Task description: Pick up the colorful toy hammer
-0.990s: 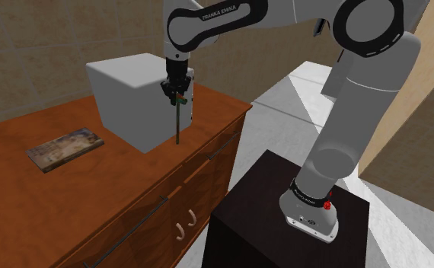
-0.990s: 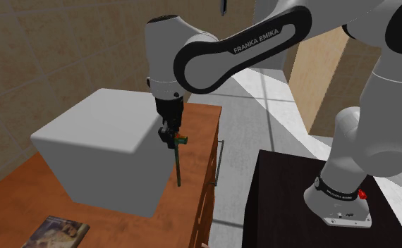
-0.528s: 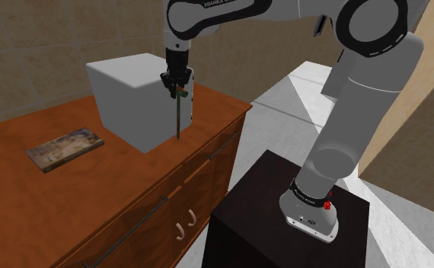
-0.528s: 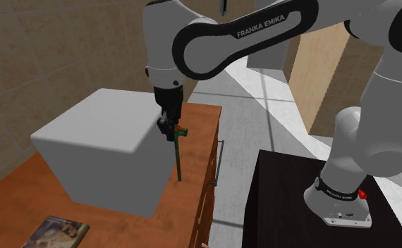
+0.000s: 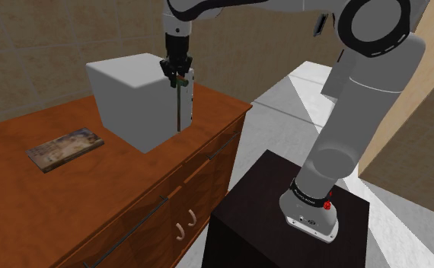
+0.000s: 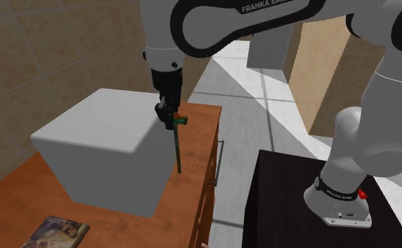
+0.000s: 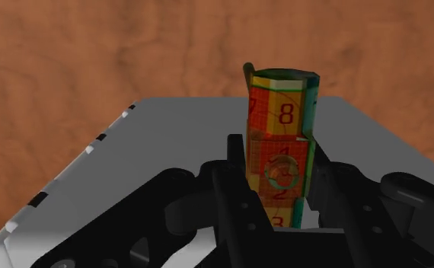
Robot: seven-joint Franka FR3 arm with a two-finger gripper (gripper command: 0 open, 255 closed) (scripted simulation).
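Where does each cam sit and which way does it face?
Shoulder view: beside and slightly behind the stand, looking down over the wooden dresser; arm reaches up-left, claw shut on the toy hammer.
Second exterior view: also on the stand's side, closer in, facing the dresser and tiled wall; arm base and forearm show.
Wrist view: on the hand, looking down along the claw at the grey box; black fingers clasp the hammer's head.
Shared: both exterior views show box, book and hanging hammer.

in the shoulder view the box (image 5: 128, 99) stood just beside the hammer (image 5: 179, 106) at nine o'clock; three o'clock lay open.
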